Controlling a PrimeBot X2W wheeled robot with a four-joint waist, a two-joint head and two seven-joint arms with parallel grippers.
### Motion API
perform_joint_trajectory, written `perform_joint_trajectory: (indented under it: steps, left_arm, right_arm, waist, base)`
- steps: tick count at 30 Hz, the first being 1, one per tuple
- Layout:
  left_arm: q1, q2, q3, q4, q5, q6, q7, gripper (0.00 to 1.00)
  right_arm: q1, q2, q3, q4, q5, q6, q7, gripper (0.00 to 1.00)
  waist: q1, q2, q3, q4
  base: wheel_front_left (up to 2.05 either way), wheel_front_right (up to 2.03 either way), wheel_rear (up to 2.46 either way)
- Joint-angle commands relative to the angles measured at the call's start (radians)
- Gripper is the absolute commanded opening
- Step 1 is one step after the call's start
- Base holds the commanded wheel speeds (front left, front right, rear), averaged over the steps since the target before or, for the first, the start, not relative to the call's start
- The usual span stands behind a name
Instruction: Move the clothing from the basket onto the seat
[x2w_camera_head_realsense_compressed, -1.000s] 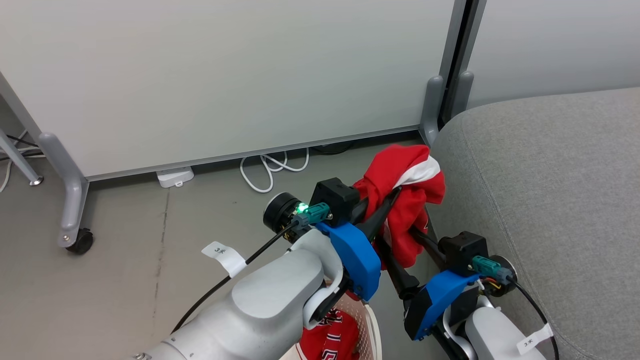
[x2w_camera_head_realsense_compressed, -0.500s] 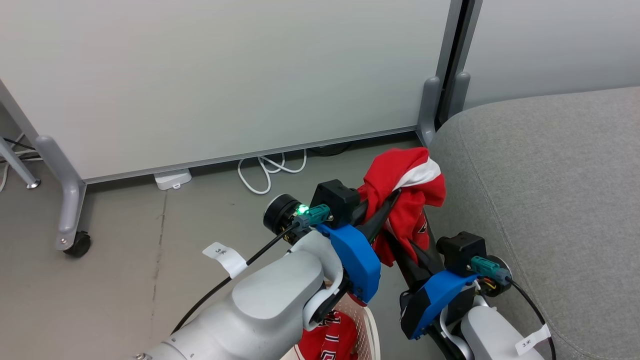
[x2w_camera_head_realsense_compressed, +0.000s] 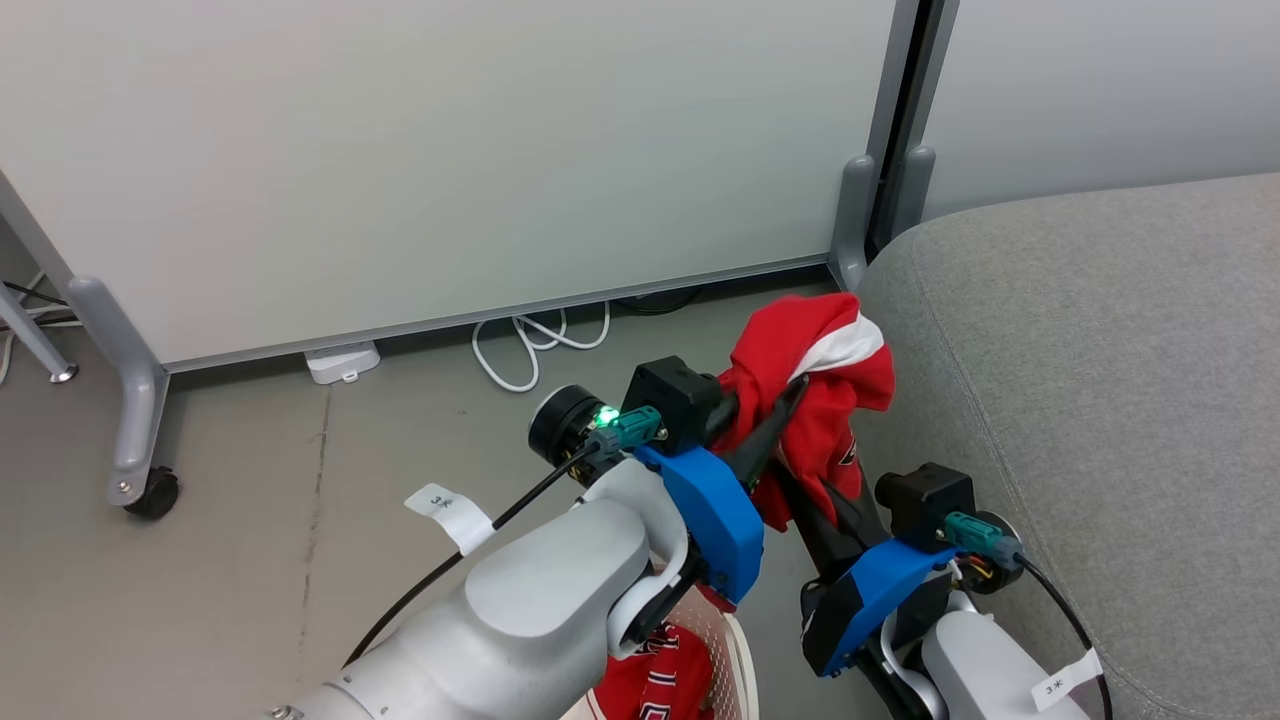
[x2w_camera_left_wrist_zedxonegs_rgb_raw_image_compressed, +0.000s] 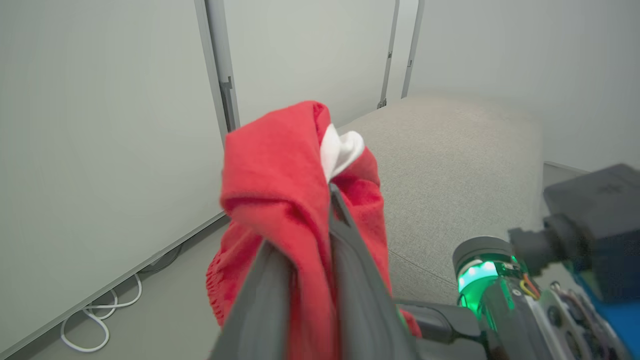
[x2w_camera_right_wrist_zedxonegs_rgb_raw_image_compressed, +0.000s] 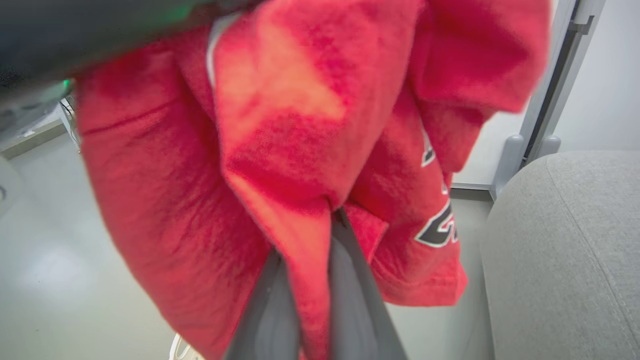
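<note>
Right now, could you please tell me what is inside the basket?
A red garment with black-and-white lettering lies in the basket. The left forearm covers most of the basket, so anything else inside cannot be seen.

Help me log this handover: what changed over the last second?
The right gripper, open beside the hanging red garment a second ago, has closed on its lower part. The left gripper has started to open on the garment's top. Unchanged: the garment is held up beside the seat; the other red garment lies in the basket.
</note>
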Motion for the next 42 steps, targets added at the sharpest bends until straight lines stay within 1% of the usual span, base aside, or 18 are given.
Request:
perform_joint_trajectory:
  steps: [1,13,18,22,29,34,42]
  left_arm:
    - [-0.008,0.0,0.009,-0.003,0.003,-0.001,-0.005,1.0]
    - [0.016,0.0,0.038,-0.005,0.033,-0.004,-0.005,1.0]
    - [0.037,0.0,0.078,-0.016,0.059,0.002,-0.005,1.0]
    - [0.076,0.008,0.138,-0.034,0.108,0.007,-0.005,1.0]
    - [0.187,0.058,0.267,-0.119,0.229,0.009,-0.005,1.0]
    - [0.296,0.094,0.377,-0.201,0.334,0.012,-0.005,1.0]
    - [0.497,0.142,0.566,-0.316,0.485,0.003,-0.005,1.0]
  right_arm:
    - [-0.013,-0.002,0.001,0.005,0.002,0.001,-0.005,0.0]
    - [-0.018,-0.002,-0.001,0.012,0.007,0.001,-0.015,0.0]
    - [-0.018,-0.002,-0.007,0.012,0.006,0.001,-0.018,0.0]
    - [-0.015,-0.002,-0.015,0.006,-0.001,0.001,-0.019,0.0]
    - [-0.006,-0.002,-0.034,-0.011,-0.013,0.001,-0.023,0.0]
    - [0.0,-0.002,-0.043,-0.024,-0.017,0.001,-0.022,0.0]
    - [0.007,-0.002,-0.037,-0.044,-0.016,0.001,-0.018,0.0]
  waist:
    - [0.0,0.0,0.0,0.0]
    - [0.0,0.0,-0.007,0.004]
    - [0.0,0.0,-0.007,0.007]
    - [0.0,0.0,-0.005,0.011]
    - [0.0,0.0,0.0,0.017]
    - [0.0,0.0,0.004,0.02]
    - [0.0,0.0,0.01,0.01]
  base:
    - [0.0,0.0,0.0]
    - [0.0,0.0,0.0]
    - [0.0,0.0,0.0]
    - [0.0,0.0,0.0]
    - [0.0,0.0,0.0]
    - [0.0,0.0,0.0]
    - [0.0,0.0,0.0]
